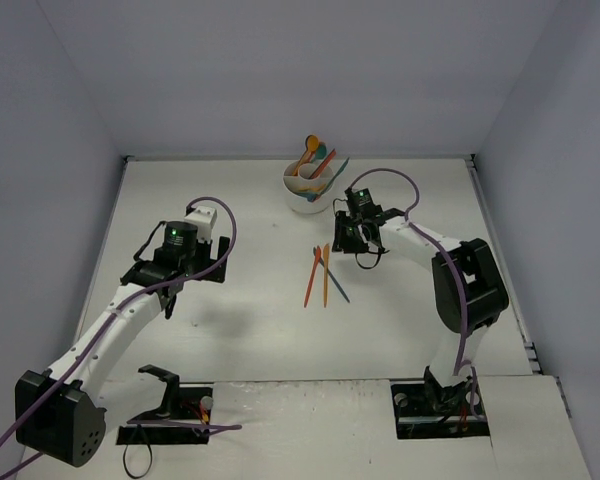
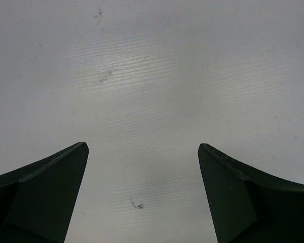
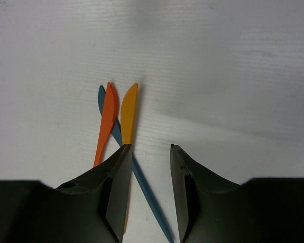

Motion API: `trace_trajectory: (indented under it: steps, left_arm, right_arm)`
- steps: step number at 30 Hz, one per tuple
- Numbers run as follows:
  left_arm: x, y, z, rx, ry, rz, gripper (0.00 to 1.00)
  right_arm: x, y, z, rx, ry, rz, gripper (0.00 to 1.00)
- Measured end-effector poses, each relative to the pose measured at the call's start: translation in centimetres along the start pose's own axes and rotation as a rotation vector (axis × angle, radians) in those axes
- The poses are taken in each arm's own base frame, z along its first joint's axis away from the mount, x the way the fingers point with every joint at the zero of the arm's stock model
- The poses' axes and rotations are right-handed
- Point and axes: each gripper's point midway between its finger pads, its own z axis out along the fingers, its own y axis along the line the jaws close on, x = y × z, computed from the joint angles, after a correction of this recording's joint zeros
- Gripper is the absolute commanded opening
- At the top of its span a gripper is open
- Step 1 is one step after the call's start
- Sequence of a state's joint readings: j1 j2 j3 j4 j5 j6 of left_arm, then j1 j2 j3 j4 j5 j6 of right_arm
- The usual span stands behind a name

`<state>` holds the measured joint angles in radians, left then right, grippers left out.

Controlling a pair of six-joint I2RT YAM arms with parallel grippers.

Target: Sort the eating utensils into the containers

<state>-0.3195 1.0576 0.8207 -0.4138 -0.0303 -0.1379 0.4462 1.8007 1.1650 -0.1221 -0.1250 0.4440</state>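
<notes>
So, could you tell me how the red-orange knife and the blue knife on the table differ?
The red-orange knife is warm-coloured, the blue knife dark. The red-orange blade lies over the blue one. Their handles splay apart. Both lie flat on the table, outside the cup.

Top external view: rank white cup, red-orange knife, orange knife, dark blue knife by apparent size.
1. white cup, clearly the largest.
2-4. red-orange knife, orange knife, dark blue knife: all thin and about equal in length, so I can't rank them.
</notes>
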Motion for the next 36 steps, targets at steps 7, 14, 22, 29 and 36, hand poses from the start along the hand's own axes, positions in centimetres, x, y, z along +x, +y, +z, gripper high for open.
trace_trajectory:
  steps: [7,14,22,29,36]
  left_arm:
    - [0.1,0.0,0.1,0.0,0.004,0.0,0.88]
    - [0.2,0.0,0.2,-0.001,0.009,0.001,0.88]
    - [0.2,0.1,0.2,-0.01,0.009,0.002,0.88]
    - [0.2,0.3,0.2,-0.02,0.01,0.002,0.88]
    - [0.2,0.3,0.2,-0.02,0.01,0.002,0.88]
  right_arm:
    - [-0.4,0.6,1.1,-0.129,0.048,-0.044,0.37]
    - [1.3,1.6,2.9,-0.224,0.126,-0.06,0.37]
    - [0.5,2.4,3.6,-0.304,0.127,-0.048,0.34]
    - [0.2,2.1,4.1,-0.329,0.127,-0.027,0.17]
    - [0.2,1.6,4.4,-0.326,0.124,-0.017,0.0]
